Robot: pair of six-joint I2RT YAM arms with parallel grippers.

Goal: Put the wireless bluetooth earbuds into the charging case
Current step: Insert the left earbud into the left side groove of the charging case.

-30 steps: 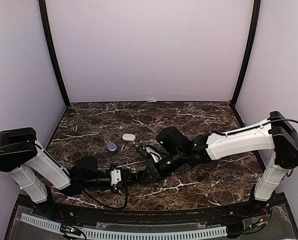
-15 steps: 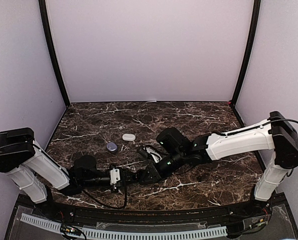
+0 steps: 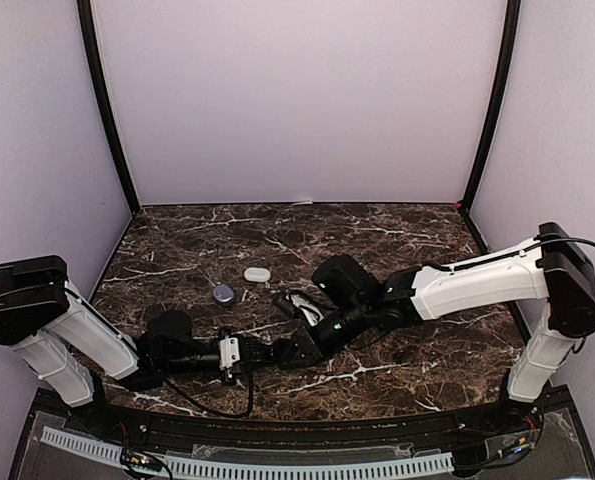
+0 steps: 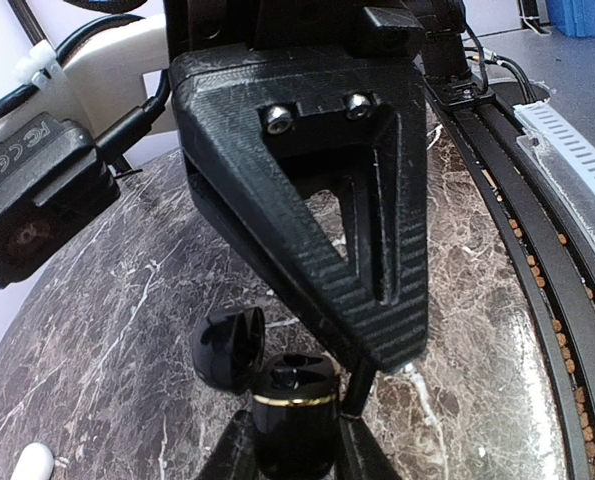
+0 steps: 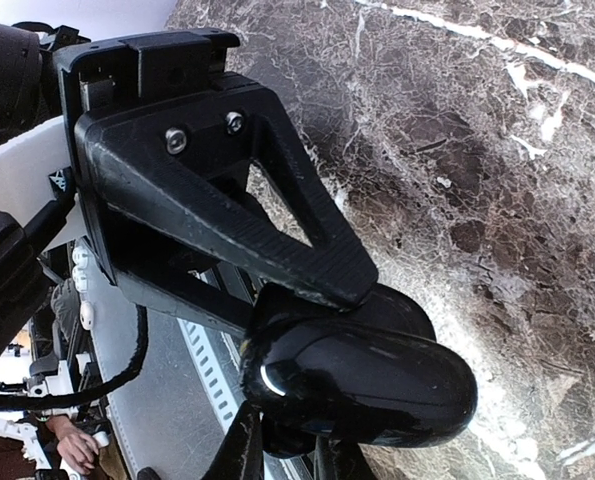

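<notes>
Your left fingers (image 4: 233, 455) clamp the glossy black, gold-ringed charging case (image 4: 293, 405), lid (image 4: 227, 345) open; whether the right fingers (image 4: 392, 300) grip it too I cannot tell.

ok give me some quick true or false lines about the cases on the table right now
1. The black case has its lid open. True.
2. The white case sits on top of the purple-grey case. False: they lie side by side on the table, apart.
3. The table is plain pale wood. False: it is dark marble with white veins.
4. The black case has a gold rim around its opening. True.
</notes>
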